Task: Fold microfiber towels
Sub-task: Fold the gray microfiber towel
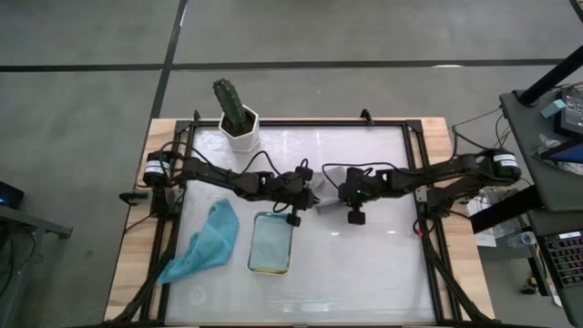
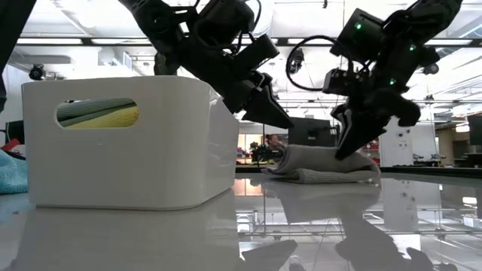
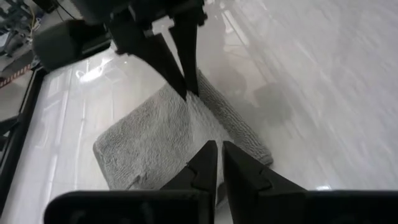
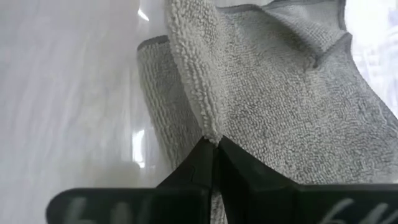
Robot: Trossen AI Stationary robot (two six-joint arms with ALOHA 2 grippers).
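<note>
Lying between our two arms near the middle of the tabletop (image 1: 364, 273), the grey towel (image 2: 324, 165) is already doubled over, a low flat bundle with its long axis running roughly from one arm toward the other, as the left wrist view shows. Our right end effector (image 4: 211, 144) sits right on it, its fingers clenched on a raised fold of the grey pile, which stands up as a ridge straight ahead of the pinch. Our left end effector (image 3: 219, 163) is clenched too, but we cannot tell whether any cloth is caught in it; it hovers at the towel's opposite edge, a short way from the white tray (image 2: 128, 143). So the right arm has the hold, and we judge the next fold must carry that pinched edge across the towel toward the left arm. Folded green and yellow cloths show through the tray's handle slot. The teal towel (image 1: 205, 241) lies loose beyond the tray, well apart.
</note>
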